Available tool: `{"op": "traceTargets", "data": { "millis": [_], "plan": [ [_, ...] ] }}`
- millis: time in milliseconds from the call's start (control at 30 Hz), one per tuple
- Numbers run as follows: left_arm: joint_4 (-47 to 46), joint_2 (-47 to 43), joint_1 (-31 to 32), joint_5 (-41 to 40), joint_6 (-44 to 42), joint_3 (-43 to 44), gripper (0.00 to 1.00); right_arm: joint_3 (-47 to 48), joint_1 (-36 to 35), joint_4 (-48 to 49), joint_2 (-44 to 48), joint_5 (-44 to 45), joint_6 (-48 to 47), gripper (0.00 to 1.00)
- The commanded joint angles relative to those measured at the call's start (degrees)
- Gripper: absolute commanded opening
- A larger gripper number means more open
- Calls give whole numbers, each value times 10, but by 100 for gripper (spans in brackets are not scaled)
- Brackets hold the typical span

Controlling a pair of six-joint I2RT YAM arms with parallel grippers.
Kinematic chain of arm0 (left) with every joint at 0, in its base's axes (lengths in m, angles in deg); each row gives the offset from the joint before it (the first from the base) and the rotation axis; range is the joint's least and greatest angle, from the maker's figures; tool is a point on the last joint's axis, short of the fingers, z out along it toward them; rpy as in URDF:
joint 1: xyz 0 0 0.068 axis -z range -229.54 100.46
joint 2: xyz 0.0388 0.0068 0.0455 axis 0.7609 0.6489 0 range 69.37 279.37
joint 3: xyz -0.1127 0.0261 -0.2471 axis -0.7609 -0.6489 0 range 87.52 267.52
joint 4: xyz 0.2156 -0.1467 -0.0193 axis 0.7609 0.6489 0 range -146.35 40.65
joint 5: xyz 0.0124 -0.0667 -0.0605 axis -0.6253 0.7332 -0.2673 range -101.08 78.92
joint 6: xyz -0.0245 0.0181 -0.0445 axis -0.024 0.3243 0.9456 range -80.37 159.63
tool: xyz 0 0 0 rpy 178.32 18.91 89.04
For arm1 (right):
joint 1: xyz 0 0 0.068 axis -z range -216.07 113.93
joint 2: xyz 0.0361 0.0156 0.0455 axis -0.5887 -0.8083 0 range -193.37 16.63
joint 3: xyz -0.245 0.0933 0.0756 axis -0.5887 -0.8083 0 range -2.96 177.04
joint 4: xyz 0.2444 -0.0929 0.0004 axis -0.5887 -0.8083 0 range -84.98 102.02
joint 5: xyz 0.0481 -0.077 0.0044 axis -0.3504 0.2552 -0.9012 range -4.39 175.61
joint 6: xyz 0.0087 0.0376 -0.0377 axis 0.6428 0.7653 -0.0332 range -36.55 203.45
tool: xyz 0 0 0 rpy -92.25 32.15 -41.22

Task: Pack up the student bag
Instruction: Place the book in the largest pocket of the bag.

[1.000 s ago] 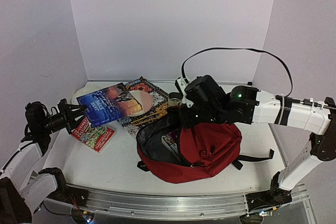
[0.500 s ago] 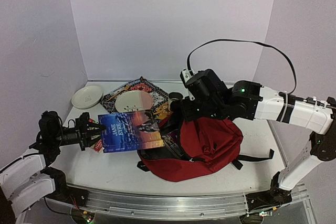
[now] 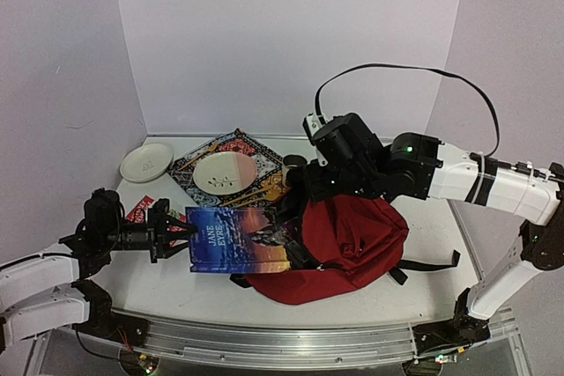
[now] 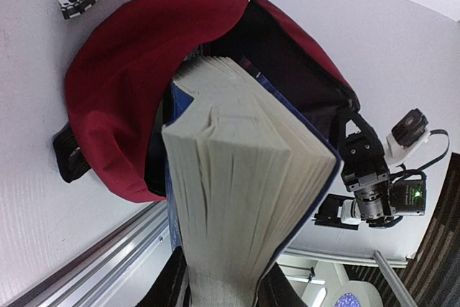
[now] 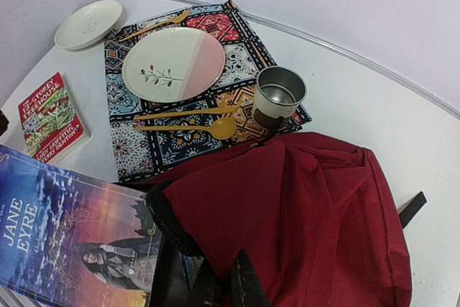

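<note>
Thick book (image 3: 238,239) hanging at the backpack (image 3: 357,235) mouth
The left gripper (image 3: 179,233) is pinching the book's edge; mid-table, the right gripper (image 5: 215,282) is clamping the backpack's rim, fingers together; placemat (image 5: 244,70) and cup (image 5: 279,97) lying behind.

There is one dark-red student bag (image 5: 302,206), one patterned mat (image 5: 237,62) and one metal cup (image 5: 279,97). Books number three, a blue Jane Eyre book (image 5: 65,242), a red paperback (image 5: 49,116) and one inside the bag, and plates number two, a small white plate (image 5: 88,24) and a larger pink-and-white plate (image 5: 173,64). The yellow utensils come to three: one fork (image 5: 154,26), one knife (image 5: 180,113) and one spoon (image 5: 198,130).
</note>
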Motion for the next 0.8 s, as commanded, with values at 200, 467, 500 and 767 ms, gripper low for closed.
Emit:
{"op": "traceTargets", "data": {
  "millis": [200, 467, 500, 767],
  "plan": [
    [-105, 81, 111, -105, -53, 111, 0, 49, 0, 24, -14, -15, 1, 1],
    [-111, 109, 111, -148, -69, 173, 0, 35, 0, 26, -7, -50, -2, 1],
    [-111, 116, 111, -150, -69, 177, 0, 33, 0, 27, -5, -53, -3, 1],
    [-133, 138, 111, -153, -48, 199, 0, 24, 0, 33, 1, -61, -5, 1]
  ]
}}
